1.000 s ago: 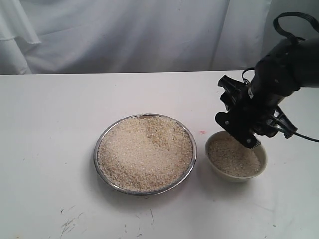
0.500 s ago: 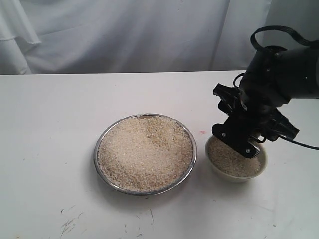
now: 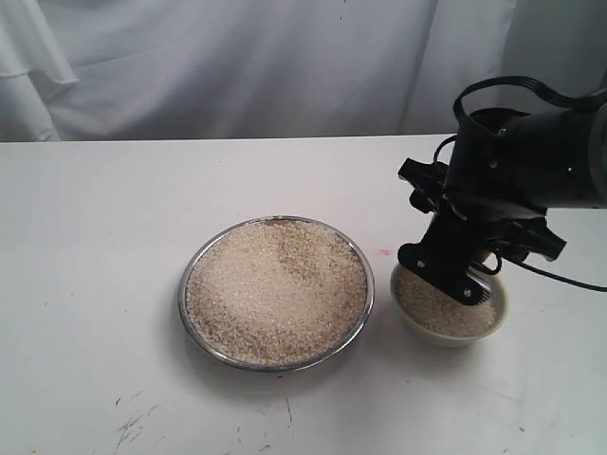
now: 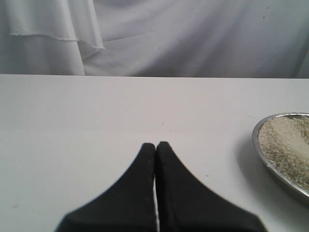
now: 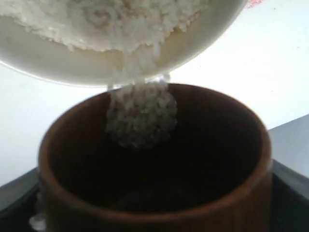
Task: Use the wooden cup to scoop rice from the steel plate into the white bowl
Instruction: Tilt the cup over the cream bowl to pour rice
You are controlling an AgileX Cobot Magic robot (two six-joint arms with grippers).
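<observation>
If the right claw (image 3: pixel 460 270), clamped on the orange-brown wooden cup (image 5: pixel 154 205), drifts, pale rice (image 5: pixel 142 116) could spill beside the round cream-white bowl (image 3: pixel 450 336).

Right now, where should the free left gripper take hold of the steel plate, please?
Probably pinch the thin raised rim of the steel plate at its left edge, from the left and above. The plate is too wide to span and full of rice; its right side is crowded by the white bowl and the right gripper holding the wooden cup.
</observation>
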